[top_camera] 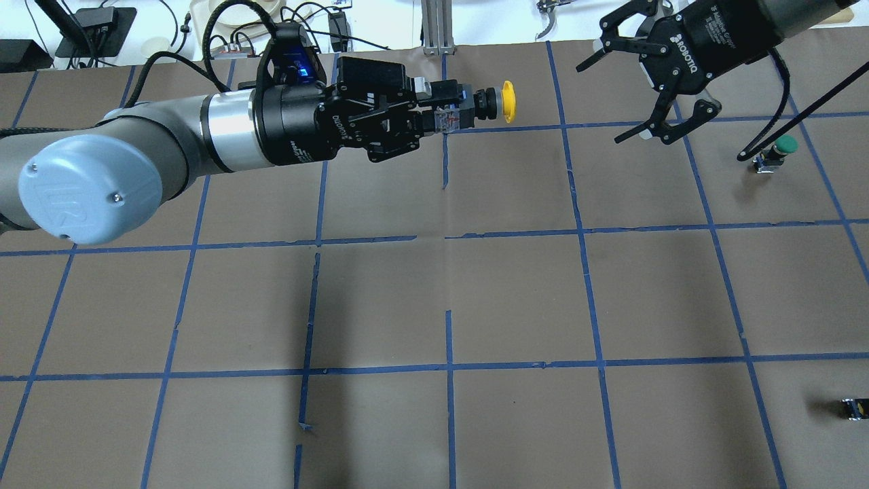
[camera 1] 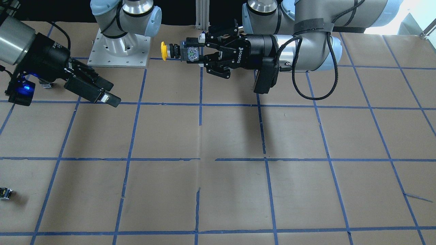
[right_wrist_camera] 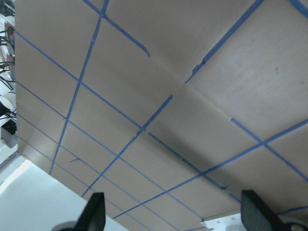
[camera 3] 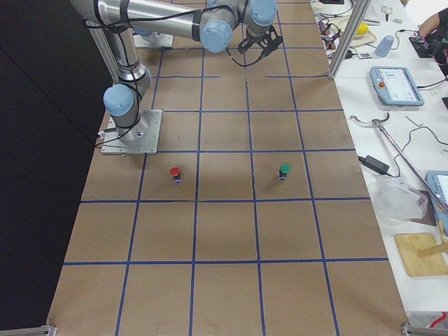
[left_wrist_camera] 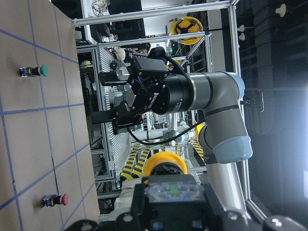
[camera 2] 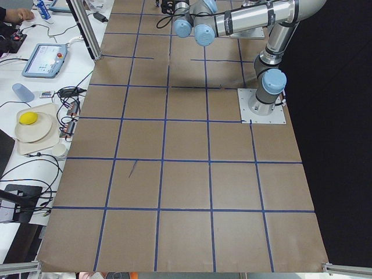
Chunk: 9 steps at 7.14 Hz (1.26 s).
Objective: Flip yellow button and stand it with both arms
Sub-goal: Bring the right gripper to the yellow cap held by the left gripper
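Top centre overhead, the left gripper (top_camera: 445,117) clamps the yellow button (top_camera: 490,104) by its body, sideways in the air, cap facing the wide-open, empty right gripper (top_camera: 621,95). I'd close that one squarely behind the cap before releasing.

Two arms, left arm (top_camera: 136,149) and right arm (top_camera: 781,17); two hands, left hand (top_camera: 445,109) and right hand (top_camera: 604,102); three capped buttons: yellow button (top_camera: 507,102), green button (top_camera: 785,144), red button (camera 3: 175,172).

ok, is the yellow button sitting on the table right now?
No, the left tool holds the yellow button by its body above the table, with the cap pointing sideways.
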Available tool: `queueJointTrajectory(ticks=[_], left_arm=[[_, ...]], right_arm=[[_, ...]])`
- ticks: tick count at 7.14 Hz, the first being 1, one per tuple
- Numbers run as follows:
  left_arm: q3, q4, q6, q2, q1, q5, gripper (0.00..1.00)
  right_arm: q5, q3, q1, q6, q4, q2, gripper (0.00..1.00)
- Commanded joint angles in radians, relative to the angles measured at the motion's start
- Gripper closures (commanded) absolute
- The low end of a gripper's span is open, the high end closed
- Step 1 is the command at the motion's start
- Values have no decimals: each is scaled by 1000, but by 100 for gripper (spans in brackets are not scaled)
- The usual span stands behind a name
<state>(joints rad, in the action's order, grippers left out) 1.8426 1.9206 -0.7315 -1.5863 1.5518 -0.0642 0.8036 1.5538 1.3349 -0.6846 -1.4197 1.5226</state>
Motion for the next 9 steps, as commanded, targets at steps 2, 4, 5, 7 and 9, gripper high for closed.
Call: queueJointTrajectory(ticks=[2, 4, 5, 7, 9], left_arm=[[3, -5, 1, 6, 4, -14, 84], [-2, -11, 3, 3, 4, -16, 84], [-2, -12, 1, 6, 4, -14, 84], [-3, -12, 3, 5, 4, -16, 84], [-3, -14, 3, 8, 4, -16, 84]], right_arm=[[-216, -1, 7, -413, 30, 40, 0], [-213, 2, 82, -444, 35, 77, 0], [-215, 0, 116, -516, 25, 79, 0], [-208, 0, 150, -527, 22, 77, 1], [-208, 0, 152, -526, 21, 77, 16]])
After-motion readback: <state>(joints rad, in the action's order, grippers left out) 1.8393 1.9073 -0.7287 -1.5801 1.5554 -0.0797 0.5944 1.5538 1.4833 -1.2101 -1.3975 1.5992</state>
